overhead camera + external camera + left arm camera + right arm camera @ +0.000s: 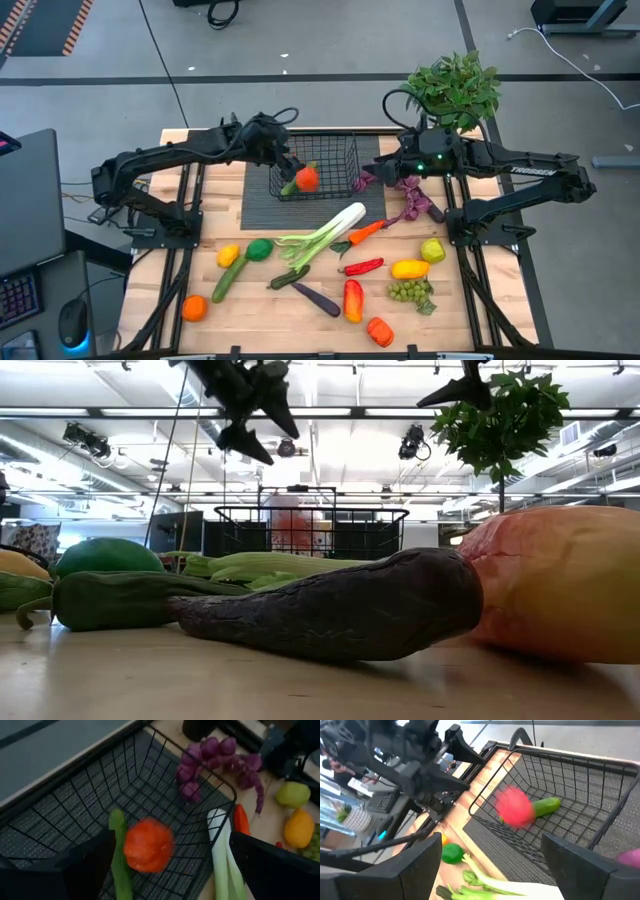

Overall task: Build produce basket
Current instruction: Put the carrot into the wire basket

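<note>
The black wire basket (pixel 352 150) stands on a dark mat at the table's far middle. In it are a green cucumber (pixel 119 855) and a round red-orange fruit (pixel 149 845), which is blurred in the right wrist view (pixel 514 807). My left gripper (pixel 285 160) hangs open above the basket's left near corner, its fingers on either side of the fruit and apart from it. My right gripper (pixel 385 165) waits open at the basket's right side, above the purple grapes (pixel 410 195). More produce lies on the near half of the table.
On the table in front of the basket lie a leek (pixel 325 235), a carrot (pixel 365 232), an eggplant (pixel 316 298), peppers (pixel 353 298), green grapes (pixel 410 290) and an orange (pixel 194 307). A potted plant (pixel 455 90) stands at the far right.
</note>
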You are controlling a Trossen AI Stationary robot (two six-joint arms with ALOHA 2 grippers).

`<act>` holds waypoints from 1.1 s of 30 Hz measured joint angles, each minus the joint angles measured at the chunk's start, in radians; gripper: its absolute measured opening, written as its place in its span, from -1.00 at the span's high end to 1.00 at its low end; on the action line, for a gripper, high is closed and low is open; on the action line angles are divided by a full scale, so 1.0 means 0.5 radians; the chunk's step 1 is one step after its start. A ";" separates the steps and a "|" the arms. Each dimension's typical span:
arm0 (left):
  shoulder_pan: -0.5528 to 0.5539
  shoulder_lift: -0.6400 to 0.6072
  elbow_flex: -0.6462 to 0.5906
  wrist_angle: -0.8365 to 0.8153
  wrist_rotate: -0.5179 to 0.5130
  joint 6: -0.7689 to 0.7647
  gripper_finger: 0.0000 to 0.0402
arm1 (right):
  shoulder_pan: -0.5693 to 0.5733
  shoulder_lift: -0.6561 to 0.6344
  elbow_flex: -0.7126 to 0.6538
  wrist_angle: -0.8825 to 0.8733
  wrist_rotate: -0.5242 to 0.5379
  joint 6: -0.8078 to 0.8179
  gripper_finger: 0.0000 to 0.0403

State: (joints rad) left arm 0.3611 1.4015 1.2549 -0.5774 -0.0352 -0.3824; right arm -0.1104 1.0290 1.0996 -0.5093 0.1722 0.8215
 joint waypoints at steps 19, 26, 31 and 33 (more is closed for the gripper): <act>-0.143 -0.322 0.002 0.014 0.391 -0.349 -0.95 | 0.423 0.519 -0.001 -0.009 -0.134 -0.015 -0.71; -0.344 -0.633 0.002 -0.104 0.017 -0.692 -0.95 | 0.443 0.669 0.000 0.067 -0.247 -0.344 -0.70; -0.531 -0.733 0.002 -0.349 -0.312 -0.918 -0.95 | 0.443 0.781 0.000 -0.244 -0.443 -0.737 -0.67; -0.592 -0.739 0.002 -0.475 -0.371 -1.002 -0.95 | 0.443 0.837 0.000 -0.370 -0.506 -0.917 -0.65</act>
State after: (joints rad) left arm 0.0653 1.0321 1.2560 -0.8151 -0.2208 -0.8834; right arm 0.1112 1.4474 1.0996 -0.6943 -0.0807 0.3629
